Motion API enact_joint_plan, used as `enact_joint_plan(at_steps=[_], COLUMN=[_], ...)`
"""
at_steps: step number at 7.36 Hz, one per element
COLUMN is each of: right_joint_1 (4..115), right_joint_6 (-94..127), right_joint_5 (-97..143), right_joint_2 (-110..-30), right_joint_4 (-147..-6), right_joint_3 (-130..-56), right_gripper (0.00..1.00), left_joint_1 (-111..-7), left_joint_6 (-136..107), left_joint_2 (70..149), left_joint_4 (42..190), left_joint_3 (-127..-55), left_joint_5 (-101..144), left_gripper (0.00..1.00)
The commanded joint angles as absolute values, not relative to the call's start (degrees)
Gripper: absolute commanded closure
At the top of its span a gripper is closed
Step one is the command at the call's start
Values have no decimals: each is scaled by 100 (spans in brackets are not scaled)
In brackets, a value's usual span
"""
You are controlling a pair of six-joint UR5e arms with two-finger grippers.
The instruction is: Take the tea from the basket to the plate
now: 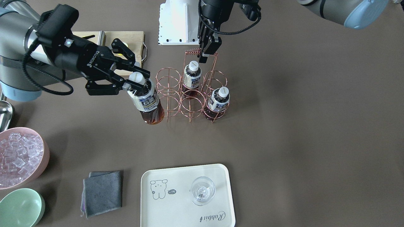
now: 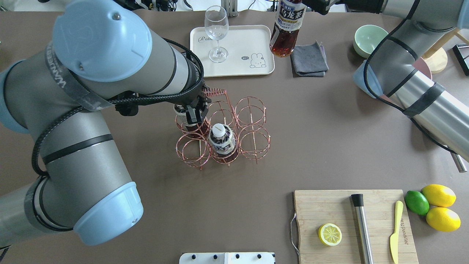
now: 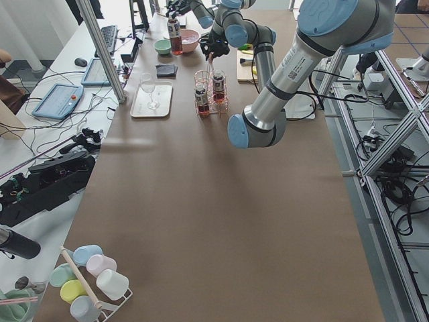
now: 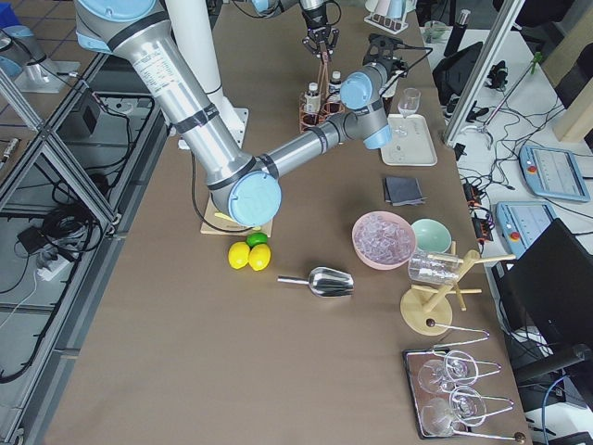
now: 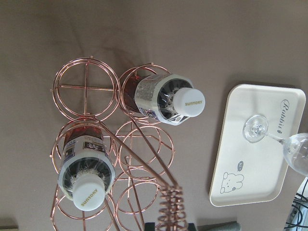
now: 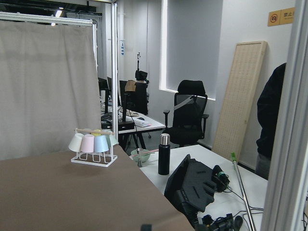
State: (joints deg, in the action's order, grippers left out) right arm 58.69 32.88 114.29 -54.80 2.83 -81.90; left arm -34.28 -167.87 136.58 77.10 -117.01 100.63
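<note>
Hanging where, that tea bottle [image 1: 148,101]?

— In the air, off the counter [image 1: 300,126]. The right claw [image 1: 133,78] is clamped on its neck, just under the white cap. The front-facing view sets it beside the wire basket [image 5: 86,86], on the robot's right of it. The overhead view sets it against the edge of the Rabbit tray [image 1: 176,211] and a grey cloth [image 2: 309,58]. Over which spot it hangs I cannot tell.

Which way does it point?

— Cap up, toward the claw, and brown base down. The long axis is near upright but leaning, with the base swung away from the wrist.

And the left claw [image 1: 206,53]?

— It is over the basket. Its fingers look drawn together on the top bar of the handle, on the coil itself.

How many bottles in all?

— Three. One is in the claw. A second bottle [image 1: 192,77] stands upright in the middle cell of the row nearer the robot. A third bottle [image 1: 218,101] stands upright in a corner cell on the operators' side, at the robot's left. There are six ring cells, two of them filled.

And on the tray?

— One wine glass [image 1: 202,190], upright, beside the cartoon animal.
</note>
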Motion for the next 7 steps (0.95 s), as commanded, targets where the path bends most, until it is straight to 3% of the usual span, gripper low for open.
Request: enact_joint_plan(at_steps=[1, 4, 7], right_joint_1=[6117, 5365, 4870], right_joint_6=[3252, 3103, 3094], right_joint_5=[10858, 9340, 8440], right_joint_2=[-5012, -4834, -4370], right_joint_4=[228, 298, 807], right_joint_3=[-7124, -6418, -5260], right_gripper=[100, 100, 100], left_joint_1=[-3480, -3831, -5162], left_joint_6=[-16778, -16140, -14456], left_joint_2=[13658, 13597, 12677], left_joint_4=[7691, 7095, 7075], left_joint_3=[-11785, -12347, -12419], left_joint_5=[10081, 10142, 11491], left_gripper=[100, 100, 100])
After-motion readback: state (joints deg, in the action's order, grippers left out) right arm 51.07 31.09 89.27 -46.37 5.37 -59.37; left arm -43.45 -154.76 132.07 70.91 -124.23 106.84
